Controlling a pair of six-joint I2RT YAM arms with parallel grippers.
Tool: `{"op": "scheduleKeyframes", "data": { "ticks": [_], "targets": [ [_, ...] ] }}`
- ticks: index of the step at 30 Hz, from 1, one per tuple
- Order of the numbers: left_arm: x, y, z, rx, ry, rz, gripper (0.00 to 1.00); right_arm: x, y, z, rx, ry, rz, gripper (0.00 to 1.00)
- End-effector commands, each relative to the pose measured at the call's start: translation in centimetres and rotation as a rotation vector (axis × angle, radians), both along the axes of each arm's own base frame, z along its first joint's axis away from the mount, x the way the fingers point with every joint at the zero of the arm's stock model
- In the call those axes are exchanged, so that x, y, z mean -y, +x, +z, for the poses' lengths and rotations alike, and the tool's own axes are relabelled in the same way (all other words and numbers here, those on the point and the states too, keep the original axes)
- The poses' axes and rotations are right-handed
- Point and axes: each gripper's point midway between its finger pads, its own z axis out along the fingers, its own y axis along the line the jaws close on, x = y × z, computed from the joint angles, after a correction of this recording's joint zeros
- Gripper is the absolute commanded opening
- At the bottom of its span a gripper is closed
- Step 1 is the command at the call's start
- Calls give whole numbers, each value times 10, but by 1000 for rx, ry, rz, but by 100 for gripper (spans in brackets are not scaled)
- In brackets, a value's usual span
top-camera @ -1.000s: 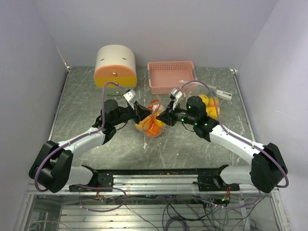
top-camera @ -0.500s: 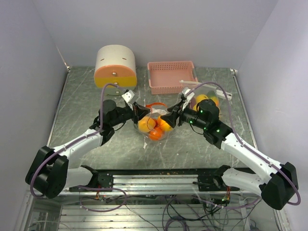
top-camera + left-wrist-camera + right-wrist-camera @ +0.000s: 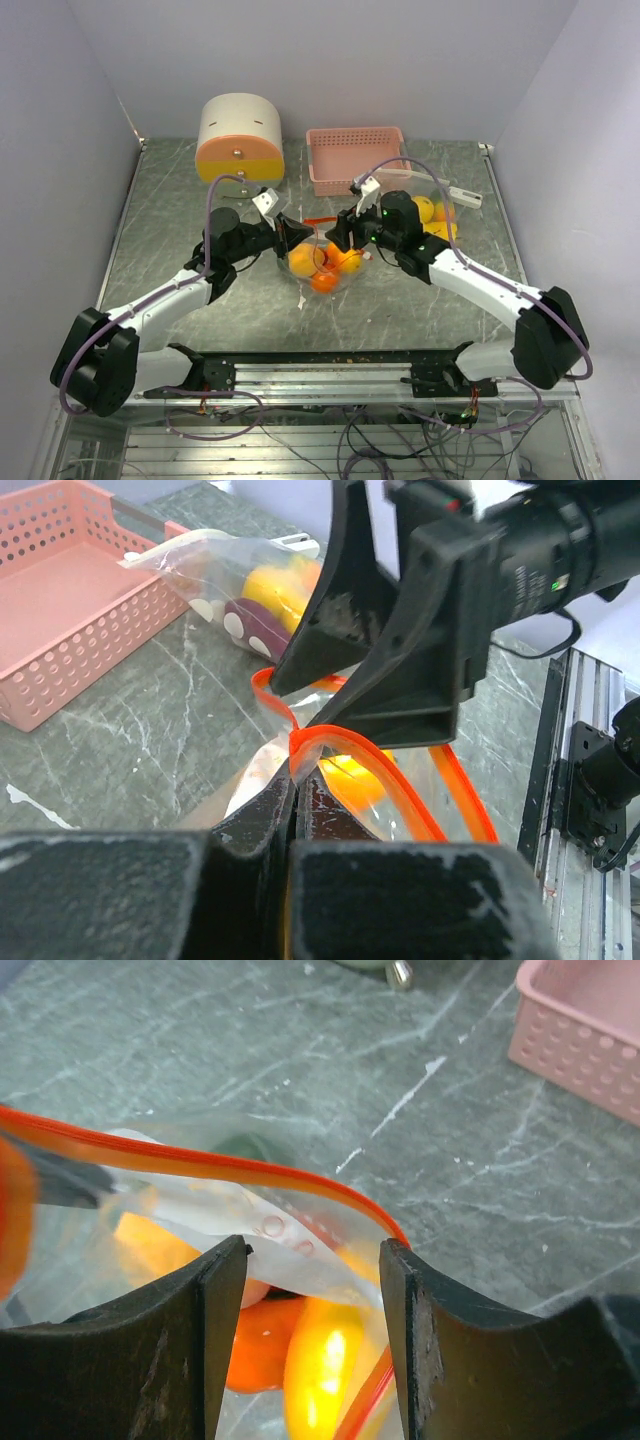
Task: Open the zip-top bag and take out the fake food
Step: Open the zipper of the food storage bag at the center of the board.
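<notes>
A clear zip-top bag with an orange zip rim lies mid-table with its mouth pulled open. Inside it lies the fake food: glossy orange and yellow pieces. My left gripper is shut on the bag's left rim. My right gripper is open just above the bag's mouth. Its fingers straddle the bag's clear film and the food without clamping them. It also shows in the left wrist view, close in front.
A second clear bag with yellow and dark purple pieces lies at the right. A pink basket stands at the back, also showing in the left wrist view. A round cream and orange drawer box stands at the back left.
The two grippers pulled the rim apart and the bag's mouth opened. The right gripper then let go, opened and swung back left over the mouth. The left gripper kept its hold.
</notes>
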Motion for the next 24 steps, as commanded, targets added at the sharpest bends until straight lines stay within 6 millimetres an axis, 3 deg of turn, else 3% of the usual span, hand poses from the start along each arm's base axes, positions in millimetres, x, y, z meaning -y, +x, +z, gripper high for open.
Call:
{"op": "scheduleKeyframes", "data": {
  "ticks": [1,2,8,11,15,17,21,24],
  "targets": [
    [2,-5,13,54,-6,-28,7,-2,15,3,19,-10,-41,55],
    [1,-5,13,54,-5,-27,7,-1,16,2,20,-12,-44,53],
    [-2,1,9,33,-10,21,8,-4,12,9,29,6,-24,16],
    [-6,9,6,12,-10,71,12,-12,0,18,33,57,47,9],
    [-8,18,3,-18,-16,121,31,-24,-18,23,19,109,157,8],
    [-13,22,3,-31,-23,162,43,-29,-25,22,12,124,208,12],
    [-37,35,0,-109,-39,347,72,-33,-30,19,2,134,243,21],
    [-62,45,-13,-260,-9,535,81,-34,-25,12,-9,118,232,24]
  ]
}}
